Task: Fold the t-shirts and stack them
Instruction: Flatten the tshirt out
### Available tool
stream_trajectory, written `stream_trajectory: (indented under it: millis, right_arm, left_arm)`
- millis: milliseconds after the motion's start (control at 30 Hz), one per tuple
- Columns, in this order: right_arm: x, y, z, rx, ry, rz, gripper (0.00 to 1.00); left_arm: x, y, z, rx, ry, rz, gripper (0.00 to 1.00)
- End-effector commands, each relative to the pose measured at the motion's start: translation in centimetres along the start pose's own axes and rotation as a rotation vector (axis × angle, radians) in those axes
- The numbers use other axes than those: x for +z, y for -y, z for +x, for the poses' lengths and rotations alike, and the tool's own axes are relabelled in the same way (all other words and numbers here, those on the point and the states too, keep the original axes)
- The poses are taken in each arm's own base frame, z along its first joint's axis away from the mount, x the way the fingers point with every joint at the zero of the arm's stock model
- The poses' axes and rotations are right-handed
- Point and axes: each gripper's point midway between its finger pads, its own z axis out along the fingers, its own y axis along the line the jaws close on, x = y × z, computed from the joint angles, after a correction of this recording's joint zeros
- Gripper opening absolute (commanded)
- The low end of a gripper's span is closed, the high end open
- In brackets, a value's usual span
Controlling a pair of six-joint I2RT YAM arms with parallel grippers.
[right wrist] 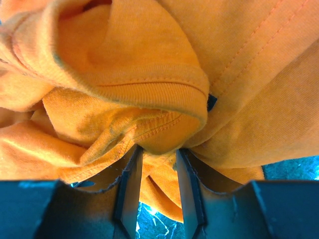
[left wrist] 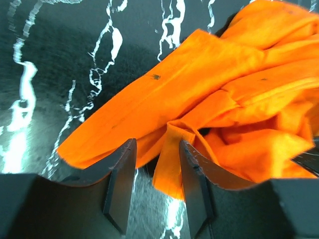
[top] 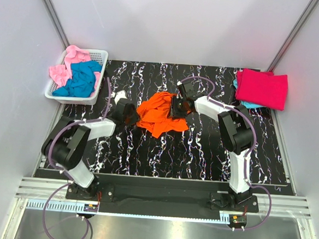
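Note:
An orange t-shirt (top: 160, 115) lies crumpled in the middle of the black marbled table (top: 201, 150). My left gripper (top: 128, 114) is at its left edge. In the left wrist view this gripper (left wrist: 157, 147) stands open, with a hanging strip of the orange t-shirt (left wrist: 199, 89) against the right finger and a gap to the left one. My right gripper (top: 178, 107) is over the shirt, right of its middle. In the right wrist view that gripper (right wrist: 158, 149) is shut on a bunched fold of the orange t-shirt (right wrist: 149, 74) near its collar.
A white lattice basket (top: 52, 93) at the back left holds a teal t-shirt (top: 83, 78) and a light pink t-shirt (top: 70, 58). At the back right lies a folded crimson-pink t-shirt (top: 262, 88) with a teal edge (top: 251, 105) showing beneath it.

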Motion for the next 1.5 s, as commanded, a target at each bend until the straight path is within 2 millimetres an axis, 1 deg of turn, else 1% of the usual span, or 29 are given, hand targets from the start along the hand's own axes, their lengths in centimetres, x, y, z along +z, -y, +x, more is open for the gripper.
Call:
stream_trajectory:
  millis: [0, 133, 200, 333, 500, 600, 733, 867, 900, 933, 1033, 1067, 1100, 1133, 1167, 1233, 1267, 1300, 1333, 1367, 1400, 1433, 1467]
  right_arm:
    - [2.0, 3.1, 5.2, 0.025, -0.161, 0.1, 0.4]
    - [2.1, 3.3, 5.5, 0.024, -0.167, 0.106, 0.4]
    - [2.1, 3.4, 5.7, 0.023, -0.173, 0.107, 0.4]
    - [2.2, 3.6, 5.9, 0.026, -0.178, 0.11, 0.4]
    - [2.3, 3.7, 6.0, 0.028, -0.181, 0.112, 0.4]
    - [2.4, 3.7, 6.0, 0.029, -0.18, 0.112, 0.4]
    - [2.3, 3.5, 5.9, 0.029, -0.18, 0.109, 0.4]
    - [2.4, 3.4, 5.9, 0.027, -0.179, 0.105, 0.4]
    - [2.4, 3.5, 5.9, 0.031, -0.181, 0.107, 0.39]
    - [2.4, 3.5, 6.0, 0.031, -0.183, 0.107, 0.39]
    - [2.3, 3.4, 5.8, 0.033, -0.178, 0.106, 0.39]
    - [2.2, 3.4, 5.8, 0.033, -0.176, 0.107, 0.38]
    - [2.1, 3.4, 5.7, 0.033, -0.17, 0.11, 0.38]
    - [2.0, 3.5, 5.6, 0.035, -0.166, 0.116, 0.38]
    - [1.9, 3.5, 5.5, 0.033, -0.162, 0.118, 0.38]
    - [1.7, 3.4, 5.1, 0.033, -0.15, 0.123, 0.38]
    - [1.7, 3.3, 4.6, 0.033, -0.138, 0.121, 0.38]
    - [1.5, 3.2, 4.2, 0.028, -0.128, 0.121, 0.38]
    - [1.5, 3.2, 3.9, 0.031, -0.127, 0.124, 0.38]
    - [1.4, 2.9, 2.9, 0.033, -0.11, 0.119, 0.39]
    - [1.3, 2.9, 2.6, 0.032, -0.115, 0.126, 0.39]
    - [1.3, 3.0, 2.1, 0.032, -0.109, 0.13, 0.39]
    - [1.1, 2.3, 0.5, 0.018, -0.078, 0.119, 0.38]
  left_arm:
    - [1.8, 1.9, -1.1, 0.002, 0.028, 0.063, 0.43]
    - [2.6, 2.2, -1.1, -0.009, 0.042, 0.086, 0.41]
    - [2.6, 2.4, -1.2, -0.014, 0.046, 0.097, 0.4]
    - [2.3, 2.6, -1.3, -0.024, 0.051, 0.112, 0.37]
    - [1.5, 3.1, -1.9, -0.035, 0.064, 0.13, 0.37]
    - [1.3, 3.1, -1.9, -0.034, 0.062, 0.134, 0.37]
    - [1.5, 3.2, -1.9, -0.028, 0.058, 0.137, 0.34]
    - [1.5, 3.3, -1.8, -0.028, 0.056, 0.139, 0.15]
    - [1.4, 3.3, -1.9, -0.027, 0.056, 0.14, 0.05]
    - [1.4, 3.3, -1.9, -0.024, 0.057, 0.139, 0.0]
    - [1.0, 2.8, -2.2, -0.021, 0.063, 0.114, 0.0]
    - [0.5, 2.9, -2.7, -0.022, 0.077, 0.112, 0.0]
    - [0.2, 2.1, -2.5, -0.017, 0.071, 0.075, 0.0]
    - [-0.1, 1.8, -2.6, -0.015, 0.074, 0.063, 0.0]
    - [-1.3, 1.8, -3.3, -0.012, 0.092, 0.061, 0.0]
    - [-2.5, 0.6, -3.5, -0.018, 0.109, 0.014, 0.0]
    - [-3.4, -0.3, -3.3, -0.019, 0.096, -0.025, 0.0]
    - [-4.9, -0.3, -4.3, -0.029, 0.132, -0.027, 0.0]
    - [-5.7, -0.6, -4.6, -0.034, 0.141, -0.033, 0.0]
    - [-6.5, -0.7, -4.9, -0.041, 0.153, -0.032, 0.0]
    - [-8.2, -1.2, -5.0, -0.044, 0.159, -0.033, 0.0]
    - [-9.0, -1.2, -5.1, -0.048, 0.167, -0.026, 0.0]
    - [-9.7, -1.6, -4.8, -0.051, 0.159, -0.027, 0.0]
